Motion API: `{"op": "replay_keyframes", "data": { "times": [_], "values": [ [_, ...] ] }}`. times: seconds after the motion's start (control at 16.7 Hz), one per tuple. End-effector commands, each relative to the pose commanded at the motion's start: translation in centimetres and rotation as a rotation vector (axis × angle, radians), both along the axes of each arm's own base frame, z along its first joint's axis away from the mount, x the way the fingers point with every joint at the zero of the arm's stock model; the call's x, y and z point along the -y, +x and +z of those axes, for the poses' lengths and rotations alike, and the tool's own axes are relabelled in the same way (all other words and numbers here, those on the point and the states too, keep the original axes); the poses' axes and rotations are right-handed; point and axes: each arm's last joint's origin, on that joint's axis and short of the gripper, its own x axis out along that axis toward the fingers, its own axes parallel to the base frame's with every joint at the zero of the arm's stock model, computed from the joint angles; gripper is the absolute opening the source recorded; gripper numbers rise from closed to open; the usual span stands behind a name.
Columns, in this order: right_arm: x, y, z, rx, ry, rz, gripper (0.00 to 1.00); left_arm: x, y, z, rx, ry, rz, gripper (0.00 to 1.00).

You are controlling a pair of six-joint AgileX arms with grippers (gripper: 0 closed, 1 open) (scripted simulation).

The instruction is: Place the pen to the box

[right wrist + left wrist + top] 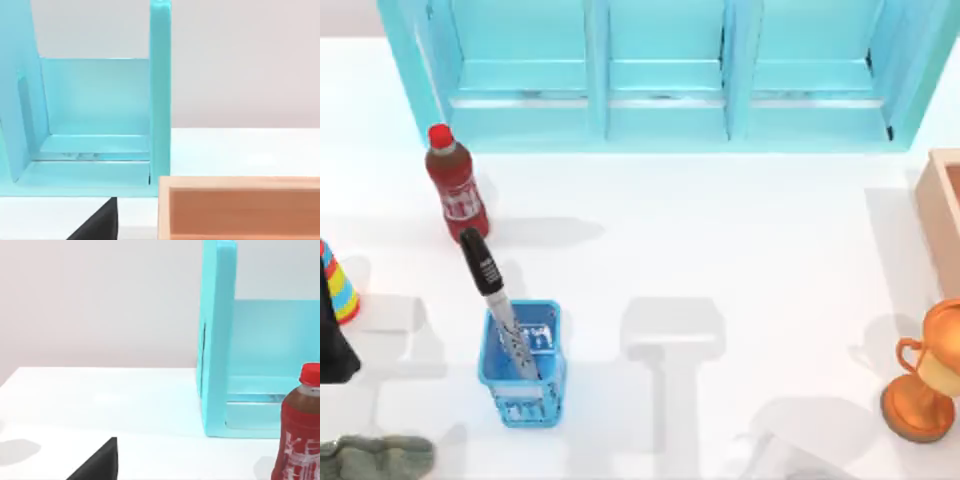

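Pen [495,300] leaning in blue mesh basket [522,365], tabletop left; box [942,205] far right edge. Slim, stiff, light, likely slippery: grip exposed black cap, lift straight out. Hand state on both arms: cannot tell.

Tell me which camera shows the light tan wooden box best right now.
The right wrist view: the light tan wooden box shows its thick near wall and brownish inside up close. The top view catches a corner of it at the table's right edge. The left wrist view faces the turquoise shelf and red bottle instead.
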Motion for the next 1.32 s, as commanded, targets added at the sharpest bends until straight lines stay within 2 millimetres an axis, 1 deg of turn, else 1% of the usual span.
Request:
{"op": "replay_keyframes", "data": {
  "times": [0.24,0.42,0.6,0.72,0.84,1.02,1.14,1.32],
  "values": [
    [-0.2,0.1,0.3,-0.011,0.005,0.017,1.0,0.0,0.0,0.0,0.0,0.0,0.0,1.0],
    [-1.0,0.6,1.5,-0.053,0.023,0.08,1.0,0.0,0.0,0.0,0.0,0.0,0.0,1.0],
    [-2.5,1.7,3.3,-0.119,0.044,0.18,1.0,0.0,0.0,0.0,0.0,0.0,0.0,1.0],
    [-4.1,2.9,4.6,-0.173,0.055,0.26,1.0,0.0,0.0,0.0,0.0,0.0,0.0,1.0],
    [-6.3,4.3,5.6,-0.233,0.061,0.347,1.0,0.0,0.0,0.0,0.0,0.0,0.0,1.0],
    [-10.8,6.4,6.5,-0.33,0.055,0.48,1.0,0.0,0.0,0.0,0.0,0.0,0.0,1.0],
    [-14.4,7.5,6.4,-0.395,0.042,0.564,1.0,0.0,0.0,0.0,0.0,0.0,0.0,1.0],
    [-20.2,8.1,5.3,-0.483,0.011,0.677,1.0,0.0,0.0,0.0,0.0,0.0,0.0,1.0]
  ]
}}
